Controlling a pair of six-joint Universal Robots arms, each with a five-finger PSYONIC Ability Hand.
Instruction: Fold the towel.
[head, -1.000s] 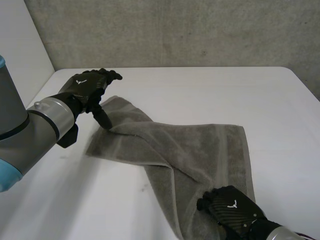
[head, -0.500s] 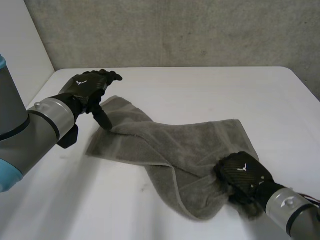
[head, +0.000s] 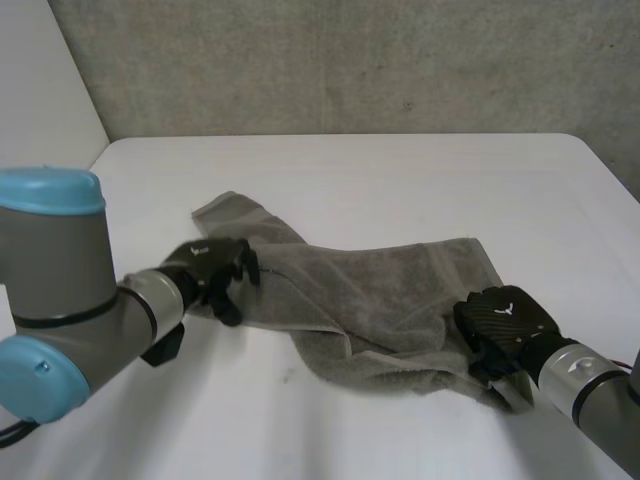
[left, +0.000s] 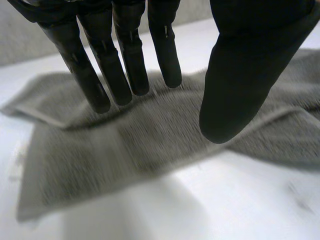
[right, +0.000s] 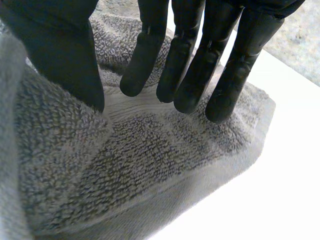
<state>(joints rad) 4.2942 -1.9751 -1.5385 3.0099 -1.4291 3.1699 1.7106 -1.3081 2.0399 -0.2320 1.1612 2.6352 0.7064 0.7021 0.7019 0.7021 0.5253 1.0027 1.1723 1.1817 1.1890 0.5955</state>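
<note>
A grey towel lies crumpled across the middle of the white table, with its right part bunched into a thick fold. My left hand hovers at the towel's left near edge. In the left wrist view its fingers are straight and the thumb stands apart, just above the towel. My right hand sits at the towel's right near corner. In the right wrist view its thumb and fingers press into a raised ridge of towel and pinch it between them.
A grey concrete wall runs behind the table. The table's left edge lies beside my left arm. Bare white tabletop stretches behind the towel and to its right.
My left hand dropped from the towel's far left corner to its left near edge. My right hand dragged the near right corner away from the table's front, bunching the towel.
</note>
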